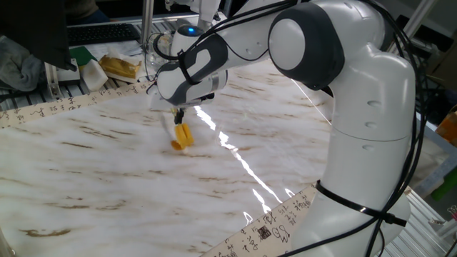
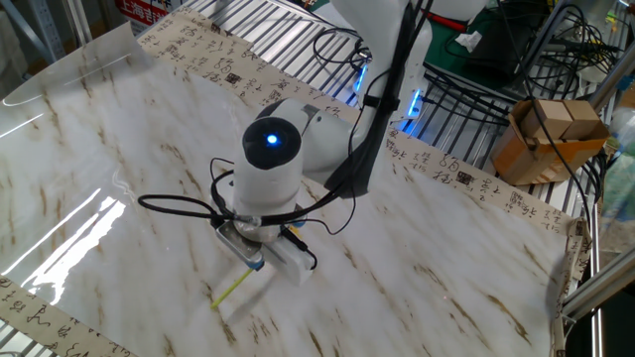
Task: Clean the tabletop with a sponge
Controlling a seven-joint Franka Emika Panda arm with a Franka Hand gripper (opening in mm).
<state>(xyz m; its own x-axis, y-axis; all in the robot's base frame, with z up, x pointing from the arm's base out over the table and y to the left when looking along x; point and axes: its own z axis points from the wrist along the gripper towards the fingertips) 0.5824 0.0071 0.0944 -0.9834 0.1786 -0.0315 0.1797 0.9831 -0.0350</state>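
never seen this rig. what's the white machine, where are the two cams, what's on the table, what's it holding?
The white machine is a single robot arm; at its tip is a two-finger claw. Both pictures show the same moment from fixed cameras on different sides of the table: one looks low across the surface with the arm's body on the right, the other looks down from higher up. The tabletop is glossy, white with brown marble streaks, edged by a beige strip with black characters. The claw appears shut on the sponge, a flat yellow piece that looks like a thin stick edge-on, pointing down toward the surface. Behind the table's far edge lies a tan chunk on white wrapping.
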